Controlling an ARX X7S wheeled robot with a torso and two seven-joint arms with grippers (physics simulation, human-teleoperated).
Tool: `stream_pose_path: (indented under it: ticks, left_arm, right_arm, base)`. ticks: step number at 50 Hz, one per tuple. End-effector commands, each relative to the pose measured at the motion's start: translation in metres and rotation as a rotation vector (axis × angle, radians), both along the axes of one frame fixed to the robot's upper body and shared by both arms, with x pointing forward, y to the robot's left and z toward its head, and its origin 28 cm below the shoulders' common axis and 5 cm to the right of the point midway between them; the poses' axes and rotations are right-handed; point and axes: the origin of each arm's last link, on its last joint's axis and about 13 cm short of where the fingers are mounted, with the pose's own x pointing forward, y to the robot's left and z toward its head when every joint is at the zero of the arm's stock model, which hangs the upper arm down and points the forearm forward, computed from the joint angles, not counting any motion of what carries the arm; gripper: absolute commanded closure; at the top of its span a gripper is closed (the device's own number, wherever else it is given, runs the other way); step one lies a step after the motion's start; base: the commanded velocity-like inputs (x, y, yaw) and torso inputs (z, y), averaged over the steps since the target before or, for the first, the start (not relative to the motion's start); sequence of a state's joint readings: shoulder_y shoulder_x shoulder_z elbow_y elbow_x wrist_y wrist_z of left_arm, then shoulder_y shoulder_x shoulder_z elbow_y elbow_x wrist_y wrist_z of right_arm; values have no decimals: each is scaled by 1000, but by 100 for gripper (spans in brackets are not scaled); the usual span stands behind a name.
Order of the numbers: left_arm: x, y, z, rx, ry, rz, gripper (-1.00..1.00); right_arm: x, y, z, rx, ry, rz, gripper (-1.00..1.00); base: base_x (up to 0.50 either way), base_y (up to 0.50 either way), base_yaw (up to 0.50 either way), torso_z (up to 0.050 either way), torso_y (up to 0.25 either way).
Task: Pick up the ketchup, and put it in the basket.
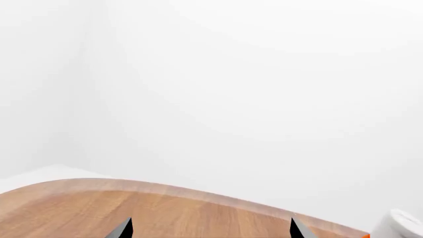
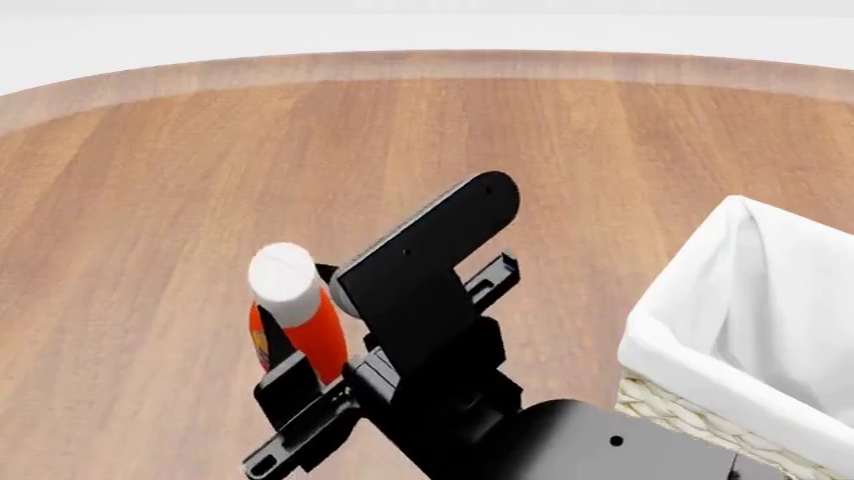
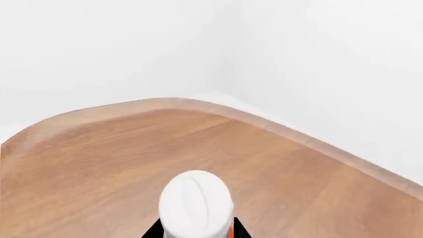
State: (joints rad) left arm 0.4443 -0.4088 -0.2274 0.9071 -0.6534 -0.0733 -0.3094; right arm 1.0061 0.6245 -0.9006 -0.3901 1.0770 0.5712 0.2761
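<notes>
Ketchup gripped and raised, basket not yet reached.

Left wrist view: the left pincer (image 1: 210, 229) shows two dark tips spread wide with nothing between them, over the tabletop (image 1: 99, 208). Head view: the ketchup (image 2: 294, 315) stands upright, pinched in the right pincer (image 2: 310, 335), apparently lifted off the wood; the basket (image 2: 694, 390) sits well apart on the robot's right, nothing visible inside. Right wrist view: the white cap fills the lower middle, dark fingers (image 3: 153, 230) pressed on both sides of the bottle. The pickup looks done; carrying across and releasing into the basket remain.
</notes>
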Motion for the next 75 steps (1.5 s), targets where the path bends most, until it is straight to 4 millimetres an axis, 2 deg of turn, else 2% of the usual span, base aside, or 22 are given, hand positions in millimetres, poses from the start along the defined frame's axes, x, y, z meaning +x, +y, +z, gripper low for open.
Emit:
stream_pose_path:
  ticks: [1, 17, 25, 39, 44, 53, 75]
  left_arm:
    - [3, 0, 0, 0, 4, -2, -100]
    - [3, -1, 0, 1, 10, -3, -100]
    - [5, -3, -1, 2, 18, -7, -100]
    - [5, -4, -4, 9, 25, -12, -100]
    - [5, -4, -5, 9, 25, -12, -100]
    - [5, -5, -5, 14, 25, -14, -100]
    - [5, -3, -4, 17, 7, -11, -100]
  right_arm:
    - [-11, -27, 31, 34, -92, -192, 100]
    - [-29, -60, 84, 120, -232, -344, 100]
    - [-33, -84, 115, 185, -281, -452, 100]
    - [-42, -118, 140, 232, -302, -652, 100]
    - [-42, -128, 142, 238, -272, -715, 100]
    - [-28, -150, 132, 220, -173, -851, 100]
    - [22, -159, 101, 156, 3, -900, 100]
  base:
    - [0, 0, 0, 0, 0]
    - [0, 0, 0, 0, 1]
    - [0, 0, 0, 0, 0]
    - [0, 0, 0, 0, 1]
    - [0, 0, 0, 0, 0]
    - [0, 0, 0, 0, 0]
    - [0, 0, 0, 0, 0]
